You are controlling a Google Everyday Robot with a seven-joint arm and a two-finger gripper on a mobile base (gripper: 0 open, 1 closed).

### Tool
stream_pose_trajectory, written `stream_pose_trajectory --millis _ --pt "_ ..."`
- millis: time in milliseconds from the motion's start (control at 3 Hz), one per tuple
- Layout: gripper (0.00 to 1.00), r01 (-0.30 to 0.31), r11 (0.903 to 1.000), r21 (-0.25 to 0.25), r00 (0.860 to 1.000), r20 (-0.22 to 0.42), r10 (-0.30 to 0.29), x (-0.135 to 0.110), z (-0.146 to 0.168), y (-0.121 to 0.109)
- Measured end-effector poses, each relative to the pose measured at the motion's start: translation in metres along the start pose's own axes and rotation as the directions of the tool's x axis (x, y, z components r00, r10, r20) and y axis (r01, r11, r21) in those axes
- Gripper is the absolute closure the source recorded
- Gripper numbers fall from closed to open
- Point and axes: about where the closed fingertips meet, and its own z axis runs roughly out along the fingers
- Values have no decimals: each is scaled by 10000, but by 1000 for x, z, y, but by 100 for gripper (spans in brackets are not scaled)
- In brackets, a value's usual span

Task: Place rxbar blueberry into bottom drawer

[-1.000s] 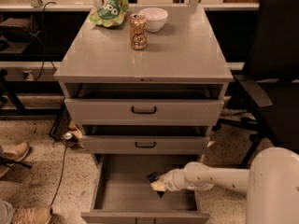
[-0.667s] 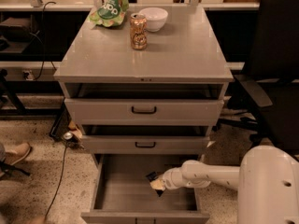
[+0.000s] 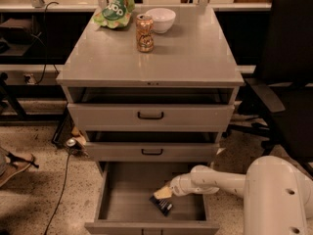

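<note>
Camera view puts the rxbar blueberry [image 3: 161, 206] inside the bottom drawer [image 3: 128, 192], right beneath the gripper [image 3: 163, 194]. You cannot tell whether it's let go yet; pulling clear is likely what's left.

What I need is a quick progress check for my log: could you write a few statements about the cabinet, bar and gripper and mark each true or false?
1. The bottom drawer is pulled open. True.
2. The rxbar blueberry lies on the cabinet top. False: it is inside the bottom drawer, just below the gripper.
3. The gripper reaches into the bottom drawer from the right. True.
4. The can stands inside the white bowl. False: it stands on the cabinet top, in front of the bowl.
</note>
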Motion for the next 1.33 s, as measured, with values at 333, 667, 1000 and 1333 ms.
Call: stream_pose_trajectory --millis 333,667,1000,1333 --pt "0 -15 10000 -66 10000 11 15 -1 -1 2" --pt "0 -52 9998 -196 10000 56 53 -4 -5 6" --pt "0 -102 9984 -560 9999 5 102 -5 -58 25" --pt "0 38 9999 -119 10000 89 -37 -14 -155 28"
